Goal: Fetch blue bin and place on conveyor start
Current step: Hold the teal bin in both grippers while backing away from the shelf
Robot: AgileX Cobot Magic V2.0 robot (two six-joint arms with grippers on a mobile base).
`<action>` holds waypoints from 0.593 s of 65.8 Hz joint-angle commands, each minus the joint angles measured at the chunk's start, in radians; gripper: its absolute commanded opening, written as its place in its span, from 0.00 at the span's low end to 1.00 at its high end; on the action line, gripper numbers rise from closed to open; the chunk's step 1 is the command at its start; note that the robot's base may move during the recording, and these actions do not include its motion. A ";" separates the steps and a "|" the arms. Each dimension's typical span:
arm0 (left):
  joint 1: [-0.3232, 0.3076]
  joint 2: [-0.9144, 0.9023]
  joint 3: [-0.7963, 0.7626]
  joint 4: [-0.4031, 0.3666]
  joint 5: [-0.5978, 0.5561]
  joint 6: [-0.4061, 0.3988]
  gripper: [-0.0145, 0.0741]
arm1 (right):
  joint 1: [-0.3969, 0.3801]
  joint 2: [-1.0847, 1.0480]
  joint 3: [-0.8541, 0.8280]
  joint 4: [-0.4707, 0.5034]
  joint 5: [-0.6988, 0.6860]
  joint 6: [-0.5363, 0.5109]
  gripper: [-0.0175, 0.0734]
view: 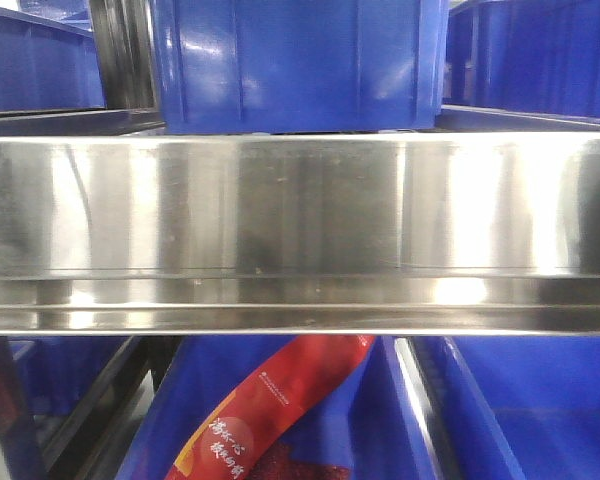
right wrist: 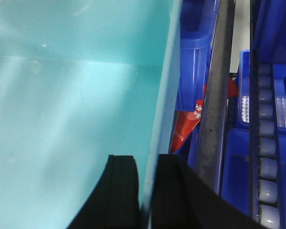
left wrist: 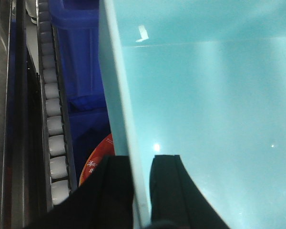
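1. We have the blue bin (left wrist: 205,119) gripped from both ends. It fills the right side of the left wrist view and the left side of the right wrist view, its pale turquoise interior smooth and empty as far as we can see.
2. The left gripper (left wrist: 140,167) sits at the bottom centre of its frame. Its jaws are narrow and clamped over the bin's thin side wall, with one black finger inside and one outside.
3. The right gripper (right wrist: 147,164) mirrors this at the bottom centre of its own view, pinching the opposite wall the same way.
4. Beyond the bin's walls we see dark royal-blue ribbed bins (view: 300,60), a roller track (left wrist: 55,119) running down the left of the left wrist frame, and a red printed packet (view: 270,410) at the bottom centre of the front view.
5. The front view is crossed by a stainless-steel shelf rail (view: 300,230), so we are close up against the rack. Neither the turquoise bin nor the conveyor start shows in that view.
6. We judge the fetch half to be in hand: the bin is secured, and delivery is not yet done. We cannot tell whether the bin rests on anything.
7. The next move calls for drawing both arms back together, level and in step. That keeps the walls from twisting in the grips and the bin clear of the rail, before the base turns toward the belt.
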 commanded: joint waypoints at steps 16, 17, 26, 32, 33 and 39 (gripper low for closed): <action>0.002 -0.002 -0.010 0.018 -0.067 0.012 0.04 | -0.009 -0.006 -0.009 -0.043 -0.031 -0.025 0.02; 0.002 -0.002 -0.010 0.018 -0.072 0.012 0.04 | -0.009 -0.006 -0.009 -0.043 -0.031 -0.025 0.02; 0.002 -0.002 -0.010 0.018 -0.141 0.012 0.04 | -0.009 -0.006 -0.009 -0.043 -0.031 -0.025 0.02; 0.002 -0.002 -0.010 0.018 -0.196 0.012 0.04 | -0.009 -0.006 -0.009 -0.043 -0.031 -0.025 0.02; 0.002 -0.002 -0.010 0.018 -0.204 0.012 0.04 | -0.009 -0.006 -0.009 -0.043 -0.031 -0.025 0.02; 0.002 -0.002 -0.010 0.018 -0.256 0.012 0.04 | -0.009 -0.006 -0.009 -0.043 -0.031 -0.025 0.02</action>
